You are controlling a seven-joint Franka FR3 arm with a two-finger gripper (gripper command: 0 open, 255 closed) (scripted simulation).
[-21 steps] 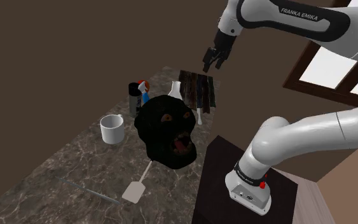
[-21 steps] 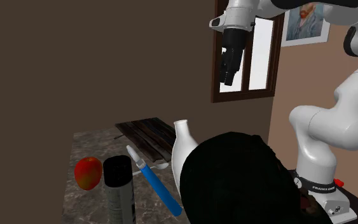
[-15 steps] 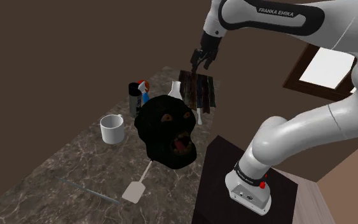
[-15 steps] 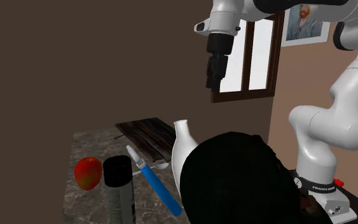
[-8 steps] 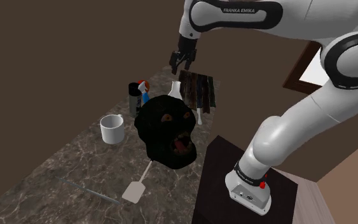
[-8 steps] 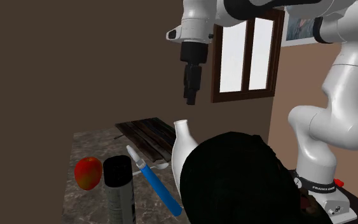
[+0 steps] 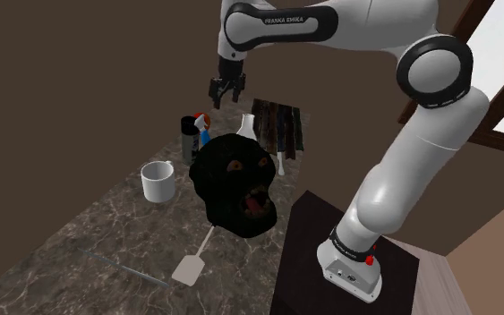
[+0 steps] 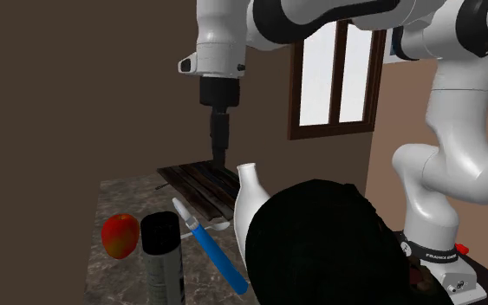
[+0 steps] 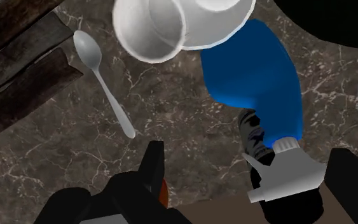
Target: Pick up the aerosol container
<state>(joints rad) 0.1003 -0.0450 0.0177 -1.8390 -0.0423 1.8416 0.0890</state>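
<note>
Upright, aerosol can (image 8: pixel 161 260): mottled grey body, black cap; pincer (image 7: pixel 226 94) spread apart, gripping nothing

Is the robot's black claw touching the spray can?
Apart. In the shoulder view the gripper hangs in the air above the aerosol can, with bare wall showing between them.

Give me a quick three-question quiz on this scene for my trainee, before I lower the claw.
1. True or false: the claw is shut on the aerosol can.
2. In the second exterior view, what sits at the can's left? A) red apple B) white mug C) spatula
3. Fill in: in the wrist view, a grey ___ lies beside the white vase.
Key: 1 false, the claw is open and holds nothing; 2 A; 3 spoon.
</note>
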